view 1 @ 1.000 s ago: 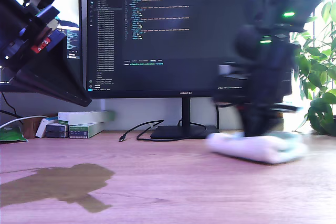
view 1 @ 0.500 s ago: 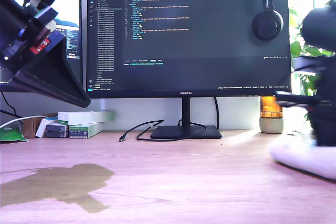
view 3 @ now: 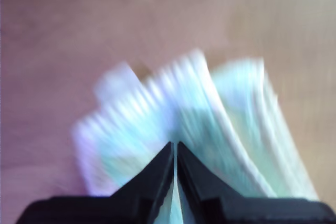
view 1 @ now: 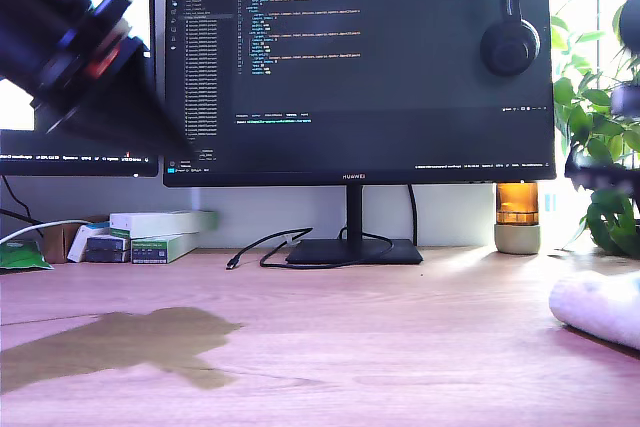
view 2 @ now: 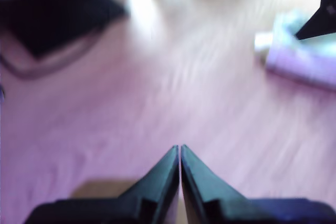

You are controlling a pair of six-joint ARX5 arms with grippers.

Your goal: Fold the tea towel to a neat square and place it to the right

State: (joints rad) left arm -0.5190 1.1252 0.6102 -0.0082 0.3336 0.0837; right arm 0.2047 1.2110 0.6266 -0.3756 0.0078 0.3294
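Placing step, seemingly at its close: towel (view 1: 598,309) lies folded on the surface (view 1: 380,347) at the exterior view's right edge, partly cut off by the frame. Second end effector (view 3: 175,148) hangs just above the towel with jaws together and nothing visibly pinched between the tips; whether it touches the cloth cannot be told through the blur. First end effector (view 2: 179,151) also with jaws together, empty, over bare surface well apart from the towel (view 2: 302,59). Next move, by judgement: lift the second end effector straight off without dragging a layer, then check that the stack sits square. Towel looks thick and fluffy, pale mint-white with a pink cast, several layers fanning open at one edge in the second wrist view, so more a soft bundle than a crisp square; may need a press or tidy.
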